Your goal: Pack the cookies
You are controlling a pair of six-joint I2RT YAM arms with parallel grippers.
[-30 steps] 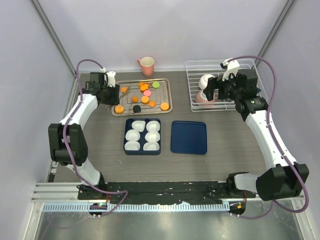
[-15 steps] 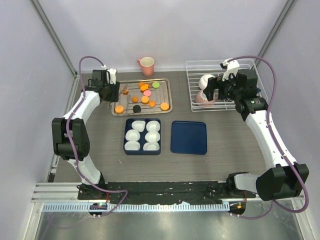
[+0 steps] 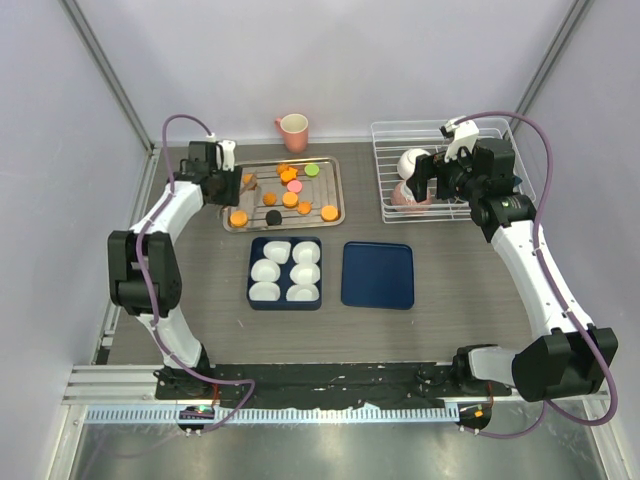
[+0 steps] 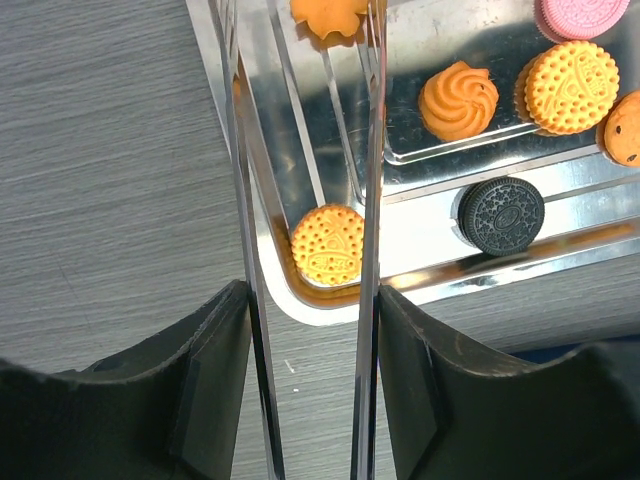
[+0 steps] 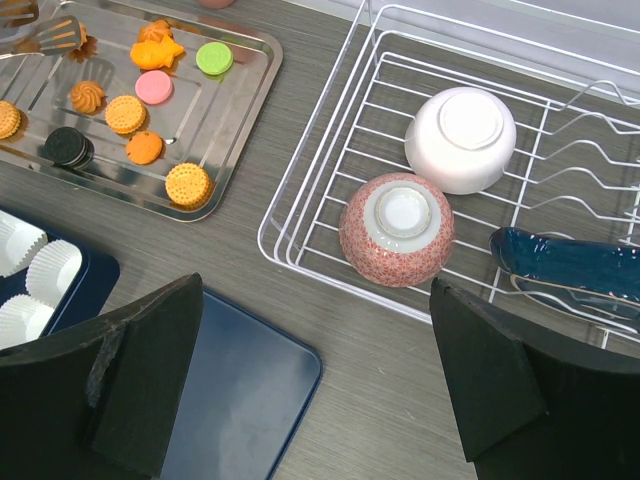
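The cookies (image 3: 290, 190) lie on a steel tray (image 3: 338, 195): mostly orange, with one pink, one green and one black. My left gripper (image 3: 222, 183) is shut on metal tongs (image 4: 372, 150), whose blades reach over the tray's left end. In the left wrist view, between my fingers (image 4: 308, 300), a round orange cookie (image 4: 328, 243) lies under the blades. An orange flower-shaped one (image 4: 330, 15) sits at the tips; I cannot tell if it is pinched. A black cookie (image 4: 501, 215) lies to the right. My right gripper (image 5: 315, 300) is open and empty, above the table by the rack.
A dark blue box (image 3: 285, 240) with several white paper cups sits in front of the tray, its blue lid (image 3: 378, 275) beside it. A white wire rack (image 3: 500, 130) at the back right holds two upturned bowls (image 5: 397, 228). A pink mug (image 3: 293, 128) stands behind the tray.
My left gripper has moved slightly with the tongs, keeping their tips over the tray's left end. The right arm has not moved.
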